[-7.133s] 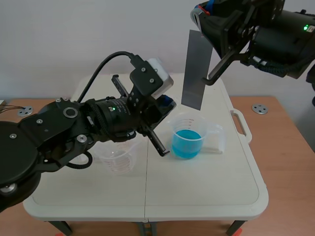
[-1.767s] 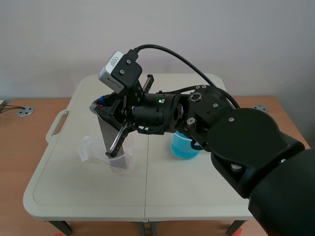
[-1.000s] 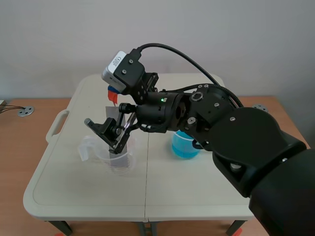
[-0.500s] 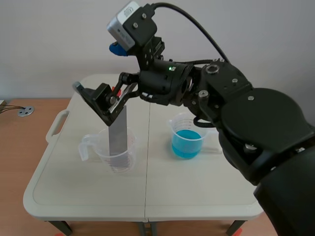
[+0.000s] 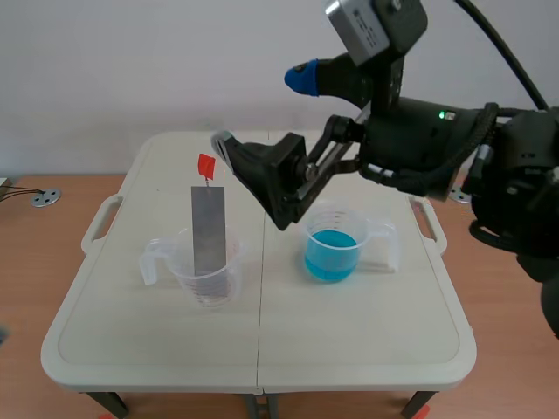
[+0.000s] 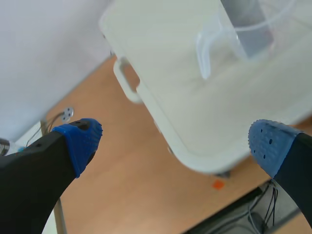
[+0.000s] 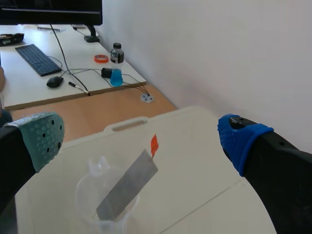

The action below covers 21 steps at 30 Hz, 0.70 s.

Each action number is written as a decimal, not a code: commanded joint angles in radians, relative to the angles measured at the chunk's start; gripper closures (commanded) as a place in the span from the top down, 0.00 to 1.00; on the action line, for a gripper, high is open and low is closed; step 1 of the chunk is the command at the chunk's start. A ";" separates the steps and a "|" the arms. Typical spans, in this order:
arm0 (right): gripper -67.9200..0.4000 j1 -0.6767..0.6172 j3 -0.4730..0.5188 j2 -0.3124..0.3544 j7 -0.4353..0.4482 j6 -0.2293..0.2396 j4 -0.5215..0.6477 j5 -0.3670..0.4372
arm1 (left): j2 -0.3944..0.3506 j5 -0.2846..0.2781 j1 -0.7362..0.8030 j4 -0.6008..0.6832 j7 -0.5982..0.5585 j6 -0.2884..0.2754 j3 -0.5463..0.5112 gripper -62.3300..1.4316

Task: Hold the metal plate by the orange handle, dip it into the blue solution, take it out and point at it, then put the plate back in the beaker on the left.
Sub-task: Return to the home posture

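Scene view: nearest lies the white folding tabletop [image 5: 349,332], which carries an empty clear plastic beaker [image 5: 210,284] toward the left and, well apart from it, a clear plastic beaker of blue solution [image 5: 336,244] toward the right. The flat grey metal plate [image 5: 209,231] stands nearly upright in the empty clear plastic beaker, with its small orange handle [image 5: 206,165] uppermost and nothing gripping it. Above and beyond the beakers hangs the right tool [image 5: 260,108], its fingers spread wide and holding nothing. Right wrist view: the plate [image 7: 127,185] leans in its beaker [image 7: 92,187] ahead of and below the spread fingers. Left wrist view: the left tool [image 6: 174,141] is likewise wide and empty, over the tabletop's edge [image 6: 204,126] and the brown wooden desk [image 6: 122,185].
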 commanded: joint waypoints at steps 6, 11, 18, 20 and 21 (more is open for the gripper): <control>0.98 -0.174 0.112 0.078 -0.011 -0.005 0.056 0.051 | 0.005 -0.028 -0.173 0.013 0.075 -0.040 0.076 1.00; 0.98 -0.298 0.200 0.134 -0.010 -0.008 0.097 0.093 | 0.006 -0.035 -0.299 0.013 0.150 -0.038 0.161 1.00; 0.98 -0.466 0.317 0.197 0.031 -0.016 0.182 0.129 | 0.040 -0.048 -0.426 0.013 0.210 -0.037 0.245 1.00; 0.98 -0.509 0.354 0.197 0.032 -0.015 0.204 0.129 | 0.052 -0.042 -0.447 0.013 0.229 -0.038 0.260 1.00; 0.98 -0.528 0.368 0.197 0.034 -0.015 0.212 0.129 | 0.058 -0.037 -0.454 0.013 0.232 -0.039 0.264 1.00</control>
